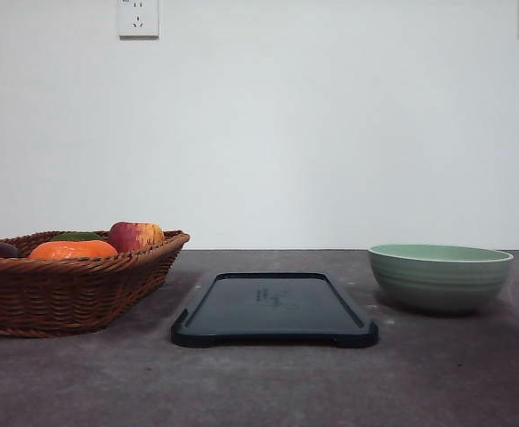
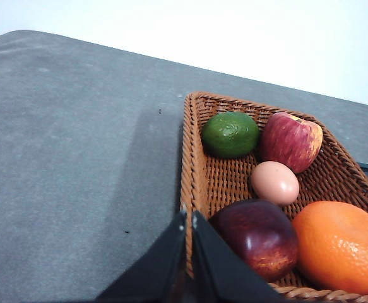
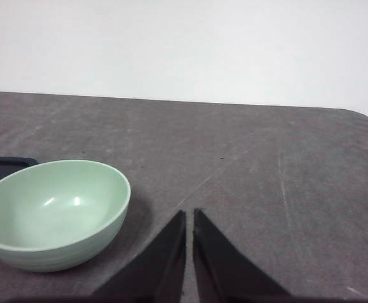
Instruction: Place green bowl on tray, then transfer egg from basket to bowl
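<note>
Although the basket (image 1: pixel 68 285) stands well in from the left edge of the tabletop (image 1: pixel 268 382), its left part is cut off in the front view, and from there its braided rim hides the egg. From my left wrist camera I see the egg (image 2: pixel 275 182) lying inside the basket, between the red apple (image 2: pixel 291 141), the dark red fruit (image 2: pixel 259 237) and the orange fruit (image 2: pixel 340 246), with a green fruit (image 2: pixel 230 134) near the far corner. Part of the orange fruit is cut off by the picture border.

My left gripper (image 2: pixel 189 218) hangs over the basket's rim, its fingers pressed together with only a thin slit, and it holds nothing. My right gripper (image 3: pixel 189 218) is also pressed together and empty, over bare tabletop just beside the green bowl (image 3: pixel 54 211).

Toward the right edge of the tabletop stands the green bowl, apart from the tray (image 1: pixel 274 310), which lies in the middle and carries nothing.
</note>
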Tool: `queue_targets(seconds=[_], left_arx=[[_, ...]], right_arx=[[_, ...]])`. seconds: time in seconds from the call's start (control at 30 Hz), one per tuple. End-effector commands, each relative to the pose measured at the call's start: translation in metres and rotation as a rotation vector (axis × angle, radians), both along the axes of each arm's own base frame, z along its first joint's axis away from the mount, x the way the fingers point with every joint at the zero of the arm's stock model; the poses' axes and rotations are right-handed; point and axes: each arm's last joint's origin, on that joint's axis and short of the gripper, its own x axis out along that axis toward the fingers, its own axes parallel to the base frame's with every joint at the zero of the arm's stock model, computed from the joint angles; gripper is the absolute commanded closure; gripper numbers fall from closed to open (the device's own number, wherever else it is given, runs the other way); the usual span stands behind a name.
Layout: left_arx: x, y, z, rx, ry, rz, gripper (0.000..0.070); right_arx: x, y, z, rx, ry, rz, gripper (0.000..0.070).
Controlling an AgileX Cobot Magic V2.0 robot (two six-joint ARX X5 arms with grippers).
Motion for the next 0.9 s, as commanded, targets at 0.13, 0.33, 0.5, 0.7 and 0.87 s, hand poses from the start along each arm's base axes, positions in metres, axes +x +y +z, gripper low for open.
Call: queue_targets(seconds=[0.13,0.33,0.5,0.7,0.87], left_arx=[[0.001,0.000,-0.007,-0.055,0.025,0.011,0.0700],[0.001,0.000,-0.007,-0.327,0.030,0.055,0.0700],[0.001,0.000,-0.006,-0.628,0.032,0.102,0.0700],[0.002,0.000,0.011,-0.568,-0.141,0.043,0.0700],[-0.001,0.000,0.034,-0.322,-0.395,-0.016,0.0700]], right_arx=[[0.000,0.000,0.001,0.013,-0.016,-0.002,0.0688],[0.000,0.000,0.000,0.170,-0.012,-0.004,0.0690],[0.000,0.000,0.001,0.406,-0.009,-0.015,0.0691],[0.000,0.000,0.007,0.436,-0.069,-0.003,0.0691],[-0.001,0.000,0.022,0.359,-0.222,0.027,0.0692]])
